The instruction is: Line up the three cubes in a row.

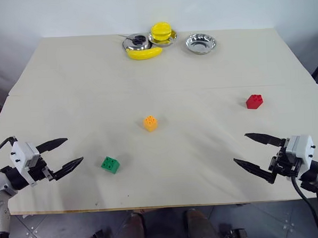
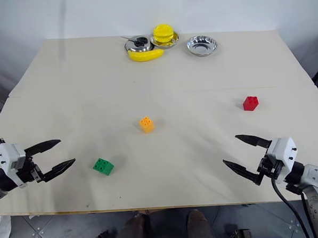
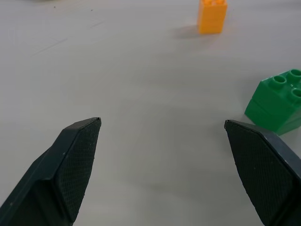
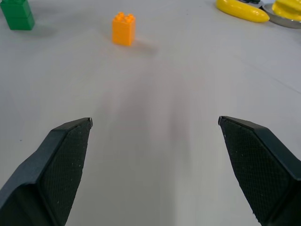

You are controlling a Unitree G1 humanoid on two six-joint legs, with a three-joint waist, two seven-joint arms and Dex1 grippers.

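Far bowl (image 1: 163, 40) (yellow toy (image 1: 161, 30) inside)

Both eye views look forward and down from the head over the whole desk (image 1: 67, 92). Each wrist camera sits low, near the surface, sharing the orange cube (image 3: 212, 17).

Pale beige table (image 1: 67, 92) carries 3 cubes, well apart: green cube (image 1: 111, 164) near front-left, orange cube (image 1: 150, 123) mid, red cube (image 1: 254, 101) at right. Far edge: banana (image 1: 144, 53) touching small steel bowl (image 1: 136, 43), 2nd bowl (image 1: 163, 40) w/ round yellow toy (image 1: 161, 31) in it, empty bowl (image 1: 201, 43) beside.
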